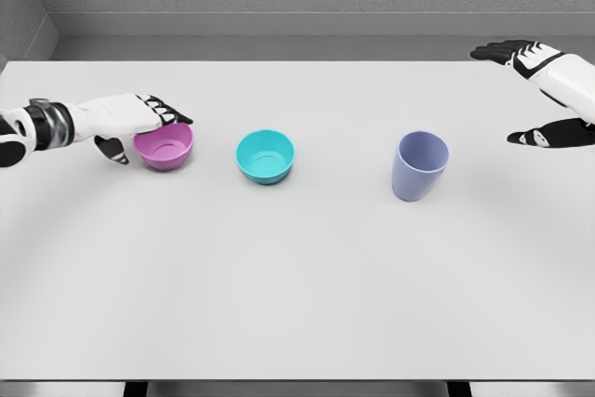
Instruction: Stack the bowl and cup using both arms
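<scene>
On the white table [297, 304], at the left, a pink bowl [165, 147] has the open left hand at its left rim. A teal bowl [265, 156] and lavender cup [419, 165] are being left untouched to its right, while the right hand [544, 90] is being held spread wide at the far right.

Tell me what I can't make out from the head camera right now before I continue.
- Head view: the left hand covers the far-left rim of the pink bowl, so any contact is hidden.
- The right hand is cut off by the picture's right edge; its back and spread fingers show, away from the purple cup.
- The inside bottom of the purple cup is hidden by its own wall.
- The teal bowl shows fully.
</scene>
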You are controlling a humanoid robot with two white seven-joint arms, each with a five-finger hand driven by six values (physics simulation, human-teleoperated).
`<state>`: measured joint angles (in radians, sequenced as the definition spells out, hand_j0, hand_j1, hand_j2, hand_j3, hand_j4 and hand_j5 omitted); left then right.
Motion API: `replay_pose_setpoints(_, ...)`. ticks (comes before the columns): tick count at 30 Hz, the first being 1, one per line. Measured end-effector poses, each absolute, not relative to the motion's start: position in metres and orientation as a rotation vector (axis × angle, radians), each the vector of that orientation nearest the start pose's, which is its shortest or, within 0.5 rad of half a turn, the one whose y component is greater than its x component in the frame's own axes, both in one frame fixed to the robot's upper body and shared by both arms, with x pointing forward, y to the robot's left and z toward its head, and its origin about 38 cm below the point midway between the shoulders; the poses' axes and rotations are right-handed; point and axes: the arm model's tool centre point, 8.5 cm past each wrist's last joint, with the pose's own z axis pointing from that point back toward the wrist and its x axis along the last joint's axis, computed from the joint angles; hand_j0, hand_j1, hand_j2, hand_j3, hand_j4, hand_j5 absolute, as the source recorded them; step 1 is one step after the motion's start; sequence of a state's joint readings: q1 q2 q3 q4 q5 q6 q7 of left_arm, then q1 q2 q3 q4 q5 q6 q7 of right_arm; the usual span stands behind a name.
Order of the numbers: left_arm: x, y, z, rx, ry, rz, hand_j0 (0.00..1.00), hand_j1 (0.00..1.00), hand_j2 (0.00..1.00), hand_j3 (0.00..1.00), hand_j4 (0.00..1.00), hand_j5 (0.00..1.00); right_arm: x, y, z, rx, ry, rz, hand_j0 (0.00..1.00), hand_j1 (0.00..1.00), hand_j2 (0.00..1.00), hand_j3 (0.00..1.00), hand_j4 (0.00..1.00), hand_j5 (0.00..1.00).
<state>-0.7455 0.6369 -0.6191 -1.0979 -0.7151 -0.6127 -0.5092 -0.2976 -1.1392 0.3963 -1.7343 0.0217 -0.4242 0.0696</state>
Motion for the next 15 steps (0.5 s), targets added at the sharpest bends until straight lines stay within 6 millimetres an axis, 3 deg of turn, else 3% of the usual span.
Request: replay_pose_setpoints(15,0.4889,0.3098,0.1658,0.516,-1.172,-2.094,1.0,1.0,1.0,1.0,1.0,1.0,0.3706,-0.3657,0.279,-0.488,-1.777,1.504,1.0,1.0,1.0,1.0,1.0,1.0)
